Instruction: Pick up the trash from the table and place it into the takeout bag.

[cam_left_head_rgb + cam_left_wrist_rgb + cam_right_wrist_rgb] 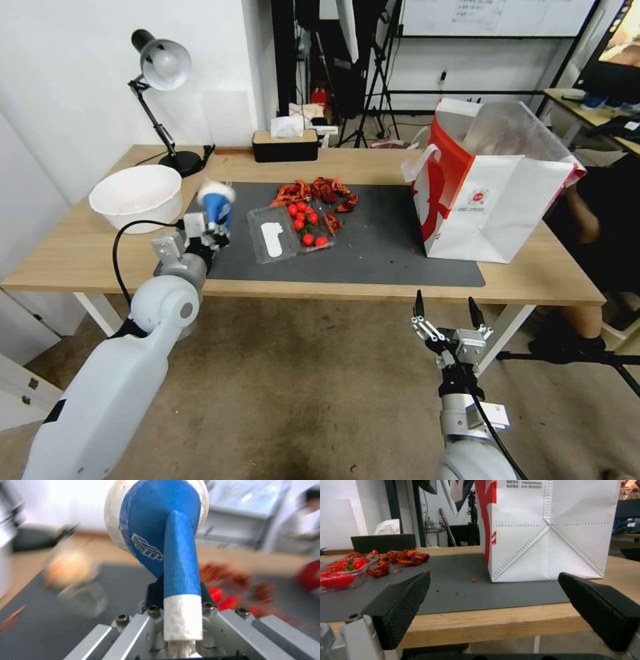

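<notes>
Trash in the shape of a blue paper cup with a white lid (217, 200) is sitting lifted above the left end of the dark grey rectangular mat (373, 250), tilted, with the left gripper (212, 230) clamping it by its base; in the left wrist view the blue cup (156, 525) is rising from between the closed fingers. Beside it on the mat, a clear plastic tray of red cherry tomatoes (297, 230) is lying next to a heap of red crayfish shells (317, 191). Standing upright at the mat's right end is the large white paper takeout bag with red side panels (490, 193). A wide white bowl (137, 197) is resting on the light-wood desk (73, 257) left of the mat. Below the desk's front edge, the right gripper (448, 313) is hanging wide open, holding nothing.
</notes>
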{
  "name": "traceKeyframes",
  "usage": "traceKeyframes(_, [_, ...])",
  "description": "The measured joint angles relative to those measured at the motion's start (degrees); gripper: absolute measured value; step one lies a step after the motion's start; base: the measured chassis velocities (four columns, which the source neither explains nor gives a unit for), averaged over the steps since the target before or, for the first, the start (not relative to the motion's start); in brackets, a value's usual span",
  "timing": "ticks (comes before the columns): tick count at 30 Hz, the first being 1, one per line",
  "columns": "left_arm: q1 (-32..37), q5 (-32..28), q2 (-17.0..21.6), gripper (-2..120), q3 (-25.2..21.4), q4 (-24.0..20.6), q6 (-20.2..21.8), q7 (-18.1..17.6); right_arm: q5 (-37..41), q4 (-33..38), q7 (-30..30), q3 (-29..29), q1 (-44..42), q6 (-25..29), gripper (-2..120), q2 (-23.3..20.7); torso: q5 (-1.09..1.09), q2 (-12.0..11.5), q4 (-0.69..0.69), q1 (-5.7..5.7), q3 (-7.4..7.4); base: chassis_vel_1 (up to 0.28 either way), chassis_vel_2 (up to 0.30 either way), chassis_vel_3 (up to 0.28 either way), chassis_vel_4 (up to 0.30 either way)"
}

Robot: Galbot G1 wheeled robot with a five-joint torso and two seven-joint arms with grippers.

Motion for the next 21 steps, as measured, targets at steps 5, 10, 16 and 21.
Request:
traceKeyframes(5, [-2.06, -0.33, 1.01, 4, 2.25, 0.67, -7.55, 8.56, -0.01, -0.48, 0.0, 0.01, 0.14, 0.08, 96, 0.02, 0.02, 0.0, 0.0, 0.0, 0.0, 0.0, 0.0, 0.0, 0.0])
traceKeyframes(10, [-6.43, -1.43, 2.04, 4, 6.2, 2.21, -11.74, 14.46, -0.01, -0.85, 0.01, 0.17, 0.28, 0.11, 96, 0.07, 0.01, 0.0, 0.02, 0.0, 0.0, 0.0, 0.0, 0.0, 0.0])
traceKeyframes(16, [-11.28, -3.19, 2.6, 4, 10.84, 4.19, -13.24, 17.23, -0.02, -1.22, 0.14, 0.59, 0.29, 0.21, 96, 0.05, 0.03, 0.0, -0.01, 0.0, 0.0, 0.0, 0.0, 0.0, 0.0])
traceKeyframes(21, [-17.39, -5.68, 2.46, 4, 17.4, 6.66, -14.01, 19.71, 0.02, -1.44, 0.3, 0.98, 0.21, 0.36, 96, 0.06, 0.03, 0.0, -0.01, 0.0, 0.0, 0.0, 0.0, 0.0, 0.0])
